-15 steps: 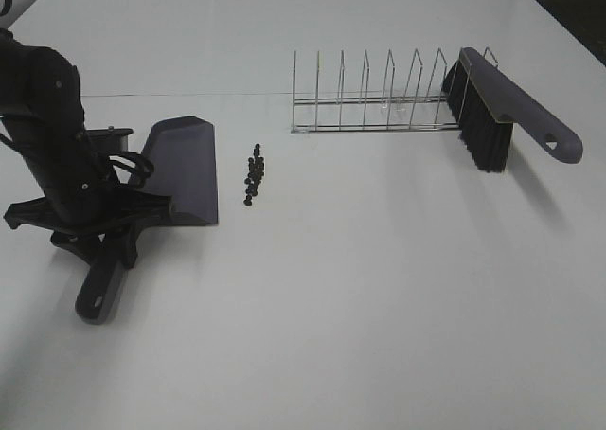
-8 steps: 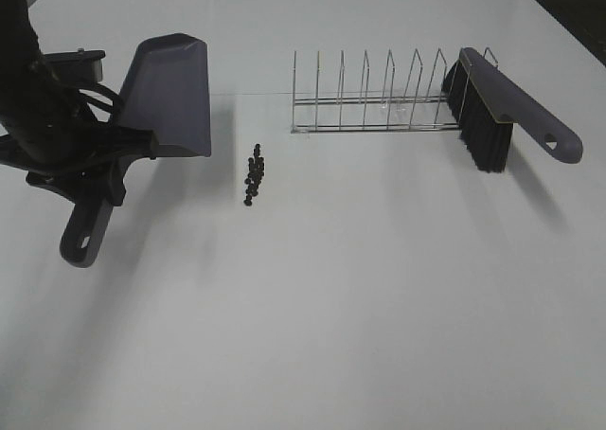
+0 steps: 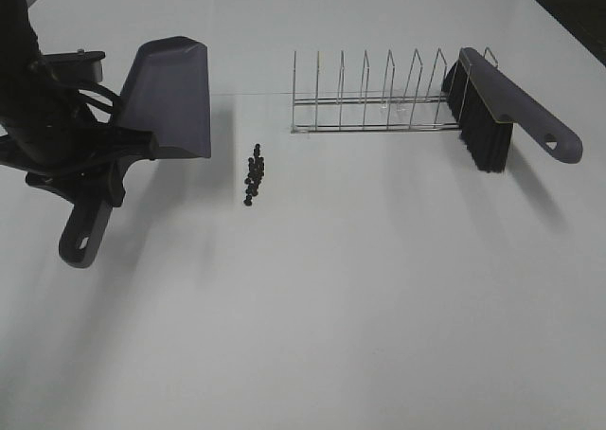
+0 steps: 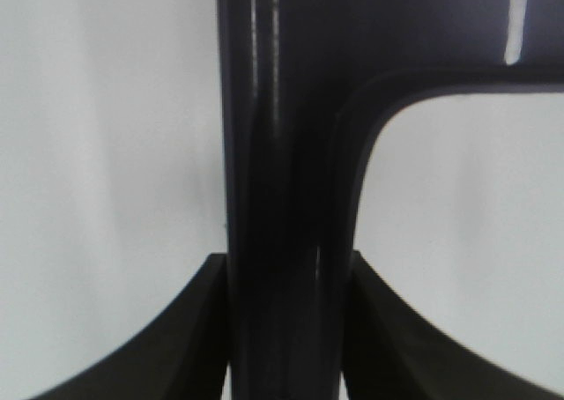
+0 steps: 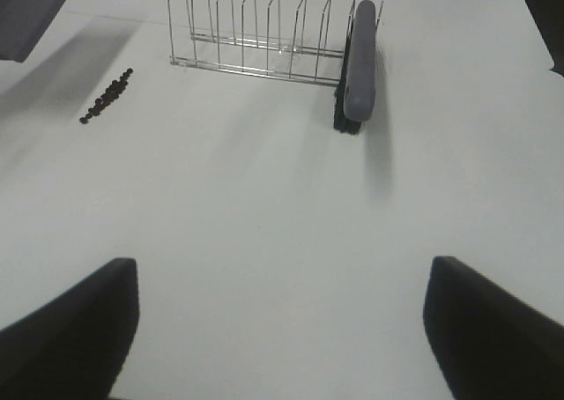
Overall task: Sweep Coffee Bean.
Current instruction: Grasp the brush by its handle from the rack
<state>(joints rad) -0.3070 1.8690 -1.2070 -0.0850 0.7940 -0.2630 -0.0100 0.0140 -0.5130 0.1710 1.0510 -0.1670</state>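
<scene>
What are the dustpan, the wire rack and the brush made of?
The dustpan looks like smooth grey-purple plastic, with a soft shine along its moulded edges. The rack looks like thin, shiny metal wire, probably steel. The brush has a matching plastic-looking back and black bristles, likely synthetic, though that is hard to tell.

A lab test bench is showing: a plain white tabletop (image 3: 379,307) is carrying few props, a wire rack (image 3: 369,94) at one o'clock.
</scene>
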